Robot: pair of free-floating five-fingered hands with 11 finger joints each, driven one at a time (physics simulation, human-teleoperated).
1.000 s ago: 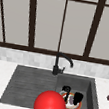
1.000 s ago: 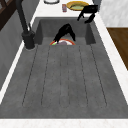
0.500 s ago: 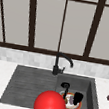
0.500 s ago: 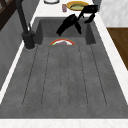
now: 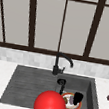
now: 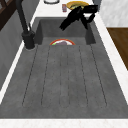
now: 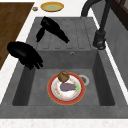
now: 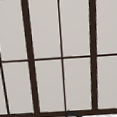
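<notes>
The plate (image 7: 51, 83), red-rimmed, lies on the basin floor of the sink (image 7: 60, 112), lower centre of the right side view, just left of the drain. On it are one eggplant (image 7: 67, 86) and one round brown lump (image 7: 63, 76), touching each other.

The right hand (image 7: 23, 52) hangs up and to the left of the plate in that view, above the basin's front edge and well clear of the food. Its fingers droop, loosely bent, and it has hold of nothing. In the front view this hand (image 5: 78, 97) sits in front of the plate's right part.

The left hand (image 7: 53, 28) floats further up the frame, over the ribbed drainboard, fingers stretched straight and thumb spread, holding nothing.

Counted: two hands, one red-rimmed plate, one eggplant, one brown lump, one faucet (image 5: 62, 59), two yellow dishes (image 7: 43, 6) on the counter, one at each end of the sink, and one red ball (image 5: 50, 105) at the front view's bottom centre.
</notes>
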